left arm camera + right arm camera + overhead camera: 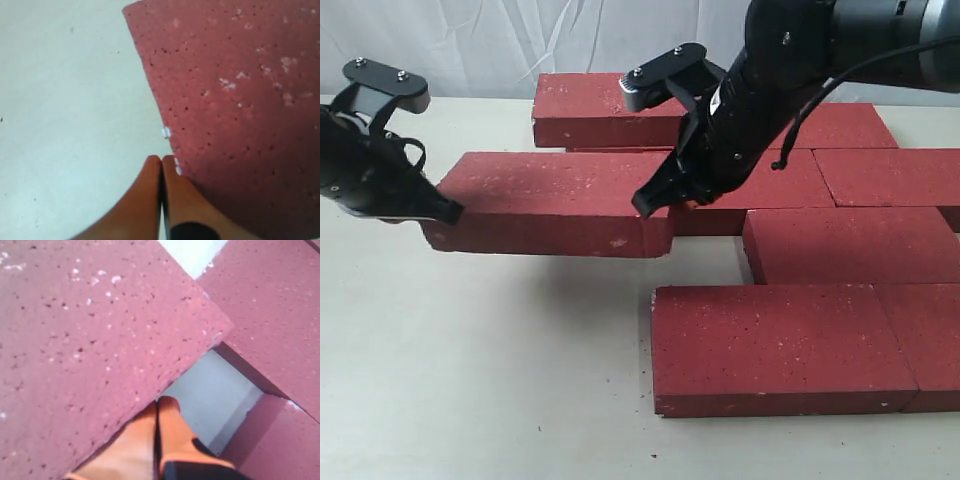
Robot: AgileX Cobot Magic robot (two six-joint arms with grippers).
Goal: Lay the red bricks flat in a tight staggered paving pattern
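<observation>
While both arms are reaching in further back, the front brick (pixel 770 345) is lying flat on the bench (pixel 480 390) nearest the camera. Its right end is touching a cut-off neighbour brick (pixel 928 340). Just behind, the second-row brick (pixel 850 240) is lying flat and sitting offset to the right; cannot tell if it is touching the front row.

The long left brick (pixel 545 195) is being held up off the bench between the two pincers, to the left of the other red bricks, with a shadow under its near face. The left pincer (pixel 450 210) is clenched on nothing, tip touching this brick's left end. In the left wrist view the left pincer (pixel 161 160) is showing its orange fingers (pixel 145 200) pressed together right at the brick's edge (pixel 240 100).

The right pincer (pixel 648 203) is also clenched and empty, tip meeting the same brick's right end. In the right wrist view the right pincer (pixel 159 402) is sitting against that brick (pixel 75 340), beside a bare patch of bench (pixel 215 395).

The arm-hidden brick (pixel 770 185) and the right-edge brick (pixel 890 175) are lying in the next row back. Furthest back, the far brick (pixel 600 105) is lying flat, with the back-right brick (pixel 845 125) beside it.
</observation>
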